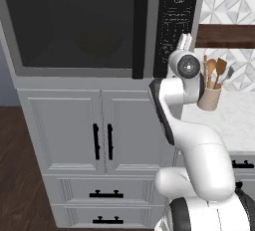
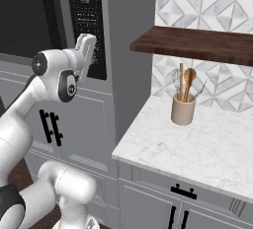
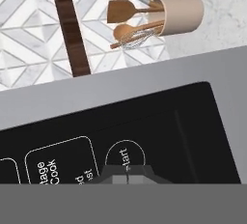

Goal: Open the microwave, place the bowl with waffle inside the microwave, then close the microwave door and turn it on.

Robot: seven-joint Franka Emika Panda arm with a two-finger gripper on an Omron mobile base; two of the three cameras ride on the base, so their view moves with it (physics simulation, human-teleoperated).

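My claw [image 3: 126, 177] is pressed together with nothing pinched between the tips, and it points straight at the microwave [image 1: 79, 26]. In the hand view the two dark tips meet directly under the round button marked "start" [image 3: 125, 159] on the black button panel [image 1: 177, 21]; whether they touch the panel I cannot tell. A second button with the word "Cook" [image 3: 58, 167] sits beside the start button on the same panel.

In the left base view my hand [image 1: 184, 43] sits at the lower part of the button panel, at the microwave's right edge. In the right base view the same hand [image 2: 86, 57] is tilted up against the lower part of that panel.

The microwave door [image 1: 72, 28] is shut, flush with the microwave's grey frame. Its dark glass window covers the cavity, and the black vertical handle strip [image 1: 141, 26] lies between the window and the button panel. The glass is too dark to tell what is inside.

To the right of the microwave, a beige utensil cup [image 2: 183, 108] with wooden spoons stands upright on a white marble counter [image 2: 197, 149]. A dark wooden shelf [image 2: 197, 43] hangs above the cup, right of the microwave. Below the microwave are grey cabinet doors [image 1: 99, 130] with black handles
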